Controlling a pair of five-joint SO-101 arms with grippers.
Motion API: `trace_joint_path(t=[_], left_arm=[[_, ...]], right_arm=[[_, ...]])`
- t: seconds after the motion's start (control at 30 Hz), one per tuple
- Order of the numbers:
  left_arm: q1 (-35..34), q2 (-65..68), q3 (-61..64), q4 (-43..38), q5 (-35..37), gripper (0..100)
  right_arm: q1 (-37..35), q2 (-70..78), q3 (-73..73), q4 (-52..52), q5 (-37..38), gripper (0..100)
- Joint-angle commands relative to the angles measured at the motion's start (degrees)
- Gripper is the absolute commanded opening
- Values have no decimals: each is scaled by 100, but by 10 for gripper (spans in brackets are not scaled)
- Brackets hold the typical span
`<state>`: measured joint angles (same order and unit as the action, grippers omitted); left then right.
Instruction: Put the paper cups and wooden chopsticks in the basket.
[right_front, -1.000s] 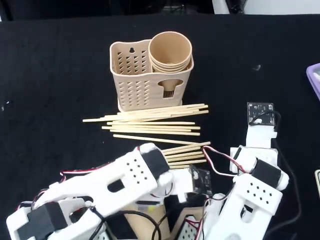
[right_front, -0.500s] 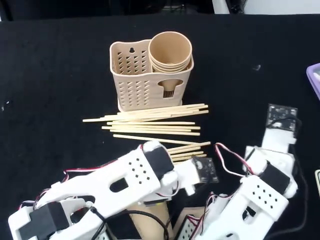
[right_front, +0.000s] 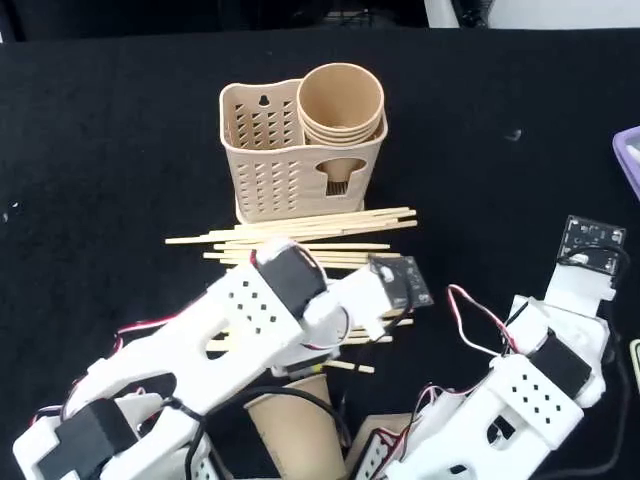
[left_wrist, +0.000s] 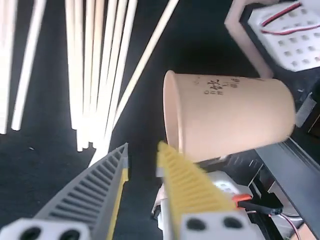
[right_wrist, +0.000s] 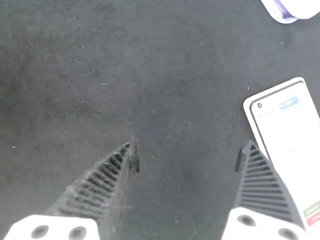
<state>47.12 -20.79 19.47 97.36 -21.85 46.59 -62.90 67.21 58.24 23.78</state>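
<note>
Since a second ago the left arm (right_front: 240, 320) has pushed out toward 12 o'clock and now lies over the near end of the wooden chopsticks (right_front: 300, 232). The right arm (right_front: 530, 390) has swung away toward 3 o'clock.

The left pincer (left_wrist: 143, 147) is parted only by a narrow gap with nothing in it. One tip is just beside the rim of a paper cup (left_wrist: 230, 115) lying on its side; I cannot tell whether they touch. The right pincer (right_wrist: 191, 146) is spread wide over bare black surface (right_front: 120, 150), gripping nothing, with a phone (right_wrist: 282, 130) near one finger.

The basket (right_front: 270, 175) stands at 12 o'clock with a stack of paper cups (right_front: 340, 100) upright in its right compartment. The chopsticks lie flat just in front of it, and the tipped cup is at 6 o'clock beneath the left arm.
</note>
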Motion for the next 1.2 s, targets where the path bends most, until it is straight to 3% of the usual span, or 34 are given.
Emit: trace_joint_path(t=[0.0, 0.27, 0.53, 0.87, 1.03, 1.17], left_arm=[[-48, -26, 576, -457, 149, 248], [242, -26, 1508, -1055, -114, 271], [699, -9, 2853, -2268, -185, 272], [664, -79, 2914, -2312, -141, 267], [-66, -88, 1701, -1512, -26, 267], [-1165, -44, 655, -1108, -44, 267]], right_arm=[[53, 163, -312, -70, -53, 315], [35, 163, -259, -88, -53, 315], [35, 163, -251, -62, -53, 315], [35, 163, -233, -53, -53, 315], [35, 136, -101, -97, -44, 315], [35, 136, -101, -70, -44, 315]])
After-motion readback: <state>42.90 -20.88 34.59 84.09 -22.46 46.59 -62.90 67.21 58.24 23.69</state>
